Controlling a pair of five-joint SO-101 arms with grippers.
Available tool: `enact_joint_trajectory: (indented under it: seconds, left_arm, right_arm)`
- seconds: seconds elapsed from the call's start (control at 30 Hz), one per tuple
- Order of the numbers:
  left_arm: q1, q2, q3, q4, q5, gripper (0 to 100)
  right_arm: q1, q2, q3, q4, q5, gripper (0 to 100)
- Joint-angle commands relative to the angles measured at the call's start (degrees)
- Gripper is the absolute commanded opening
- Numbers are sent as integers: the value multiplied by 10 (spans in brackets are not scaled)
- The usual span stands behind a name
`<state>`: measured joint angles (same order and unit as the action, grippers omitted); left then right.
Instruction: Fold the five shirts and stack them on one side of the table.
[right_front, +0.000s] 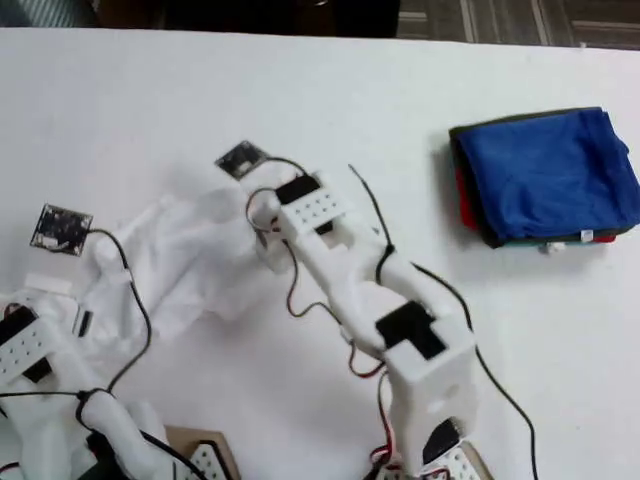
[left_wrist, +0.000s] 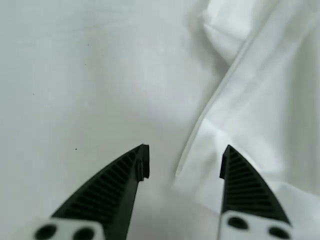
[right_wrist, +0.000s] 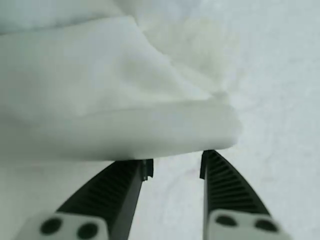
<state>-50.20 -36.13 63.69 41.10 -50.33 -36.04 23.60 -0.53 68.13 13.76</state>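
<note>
a crumpled white shirt (right_front: 185, 255) lies on the bench (right_front: 400, 90) toward its left edge, partway between front and back. the left pincer (left_wrist: 186, 155) is spread above the shirt's edge, one tip over bare bench and the other over cloth. the right pincer (right_wrist: 176, 162) is also spread, its tips just short of a thick fold of the shirt, pinching nothing. a stack of folded shirts (right_front: 545, 175), blue on top, sits near the right edge.
</note>
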Motion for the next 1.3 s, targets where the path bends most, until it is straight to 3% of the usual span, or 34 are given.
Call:
enact_joint_trajectory:
  seconds: [0.0,0.5,0.57,0.6,0.8,1.07,1.27]
  left_arm:
    - [-5,-7,-5,-10,2,245]
    - [-5,-7,-6,-10,2,245]
    - [-4,-7,-7,-10,2,245]
    - [-4,-7,-7,-10,2,245]
    - [-4,-7,-7,-10,2,245]
    - [-4,-7,-4,-6,2,245]
    - [-5,-7,-5,-6,2,245]
  right_arm:
    - [0,22,-47,-7,-1,159]
    - [-34,80,-85,36,1,153]
    - [-25,76,-85,50,1,77]
    - [-18,74,-85,53,1,11]
    - [52,22,-96,84,8,21]
    - [130,-126,-93,127,108,21]
    - [177,-157,-91,195,149,21]
